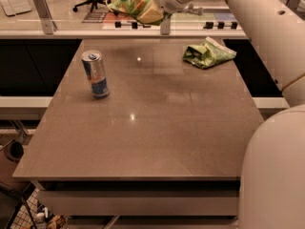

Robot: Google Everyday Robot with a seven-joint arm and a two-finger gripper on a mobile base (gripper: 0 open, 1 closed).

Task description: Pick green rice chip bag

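**Asker:** Where is your gripper, and what is in it?

**Robot:** My gripper (148, 12) is high above the far edge of the table (143, 142), and its fingers are clamped on the green rice chip bag (129, 3). The bag hangs in the air, clear of the tabletop and puffed out to the left of my fingers. My arm (248, 18) runs from there down the right side.

**Asker:** And what is on the table?

**Robot:** A can (95, 74) stands upright on the left side, well apart from the rest. I cannot tell whether it is open or what it holds. An olive-green bag (208, 53) lies crumpled near the far right corner. A wire basket (26, 213) sits below the front left corner, and its small contents are unclear.
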